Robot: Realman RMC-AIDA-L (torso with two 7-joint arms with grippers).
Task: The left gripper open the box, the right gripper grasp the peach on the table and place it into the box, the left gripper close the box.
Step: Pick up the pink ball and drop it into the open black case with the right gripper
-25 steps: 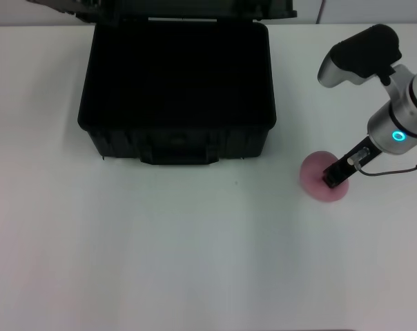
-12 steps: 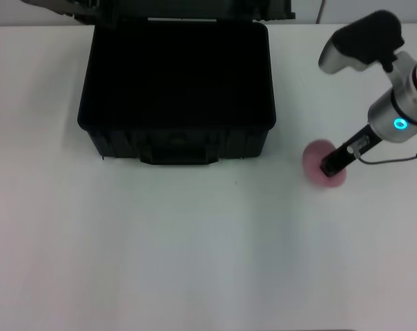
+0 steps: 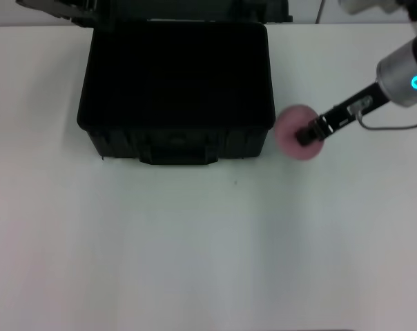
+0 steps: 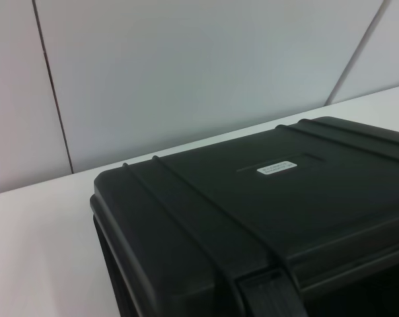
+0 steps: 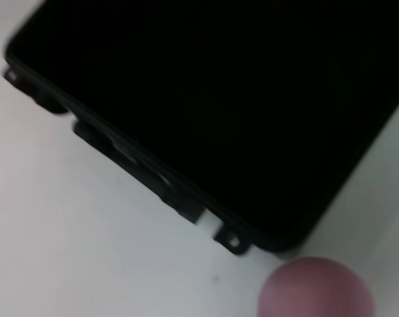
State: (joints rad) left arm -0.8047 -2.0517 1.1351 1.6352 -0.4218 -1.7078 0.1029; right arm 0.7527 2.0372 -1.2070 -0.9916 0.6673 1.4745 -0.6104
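The black box (image 3: 177,146) stands open at the back middle of the white table, its lid (image 3: 195,8) raised behind it. The left wrist view shows the lid's outer face (image 4: 206,218) with its small white label (image 4: 279,168). My left gripper (image 3: 53,7) shows only partly, at the lid's far left corner. My right gripper (image 3: 306,134) is shut on the pink peach (image 3: 289,131) and holds it above the table just right of the box's front right corner. In the right wrist view the peach (image 5: 315,290) hangs beside the box rim (image 5: 186,198).
The white table (image 3: 195,255) stretches bare in front of the box and to both sides. A grey cable (image 3: 395,124) loops off the right arm. A panelled wall (image 4: 186,66) rises behind the table.
My right gripper has lifted the peach off the table and carried it left and back, from the right side toward the box's right wall. The box and lid have stayed put.
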